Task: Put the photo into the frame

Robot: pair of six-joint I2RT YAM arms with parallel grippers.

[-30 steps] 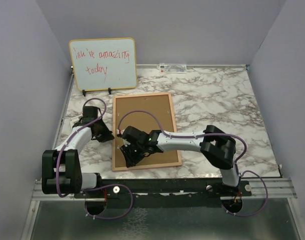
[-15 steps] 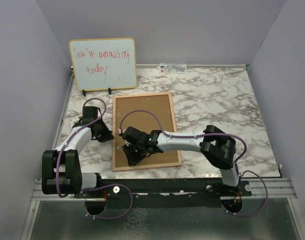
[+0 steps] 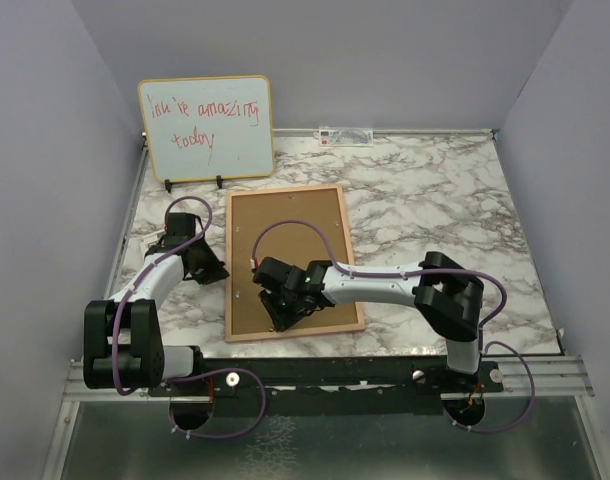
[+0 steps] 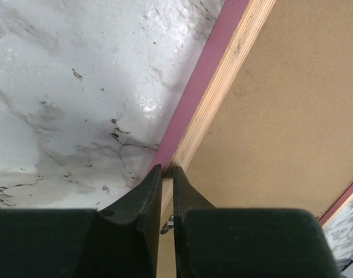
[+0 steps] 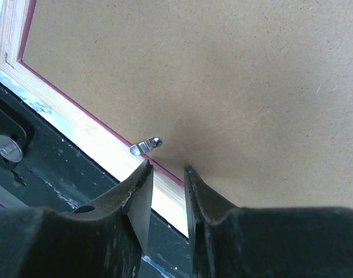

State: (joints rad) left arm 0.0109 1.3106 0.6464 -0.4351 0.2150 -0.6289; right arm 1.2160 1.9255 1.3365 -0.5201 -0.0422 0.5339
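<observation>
One frame (image 3: pixel 228 265) lies back-up, centre-left. Left gripper (image 4: pixel 168 174) — nearly closed, empty — sits at its left rim; right gripper (image 5: pixel 165 168), parted and empty, hangs by a tab (image 5: pixel 146 145).

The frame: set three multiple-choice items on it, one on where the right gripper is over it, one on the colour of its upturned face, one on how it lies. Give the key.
1. The right gripper is over which part of the frame?
A its near edge, by a small metal tab
B its far edge
C its right edge

2. Its upturned face is:
A white
B brown
C blue

3. The frame:
A stands upright
B leans on the wall
C lies on the table, back up

Key:
1 A, the right wrist view shows the tab and that edge just ahead of the gripper.
2 B, the backing board is brown.
3 C, the top view shows it lying there.
</observation>
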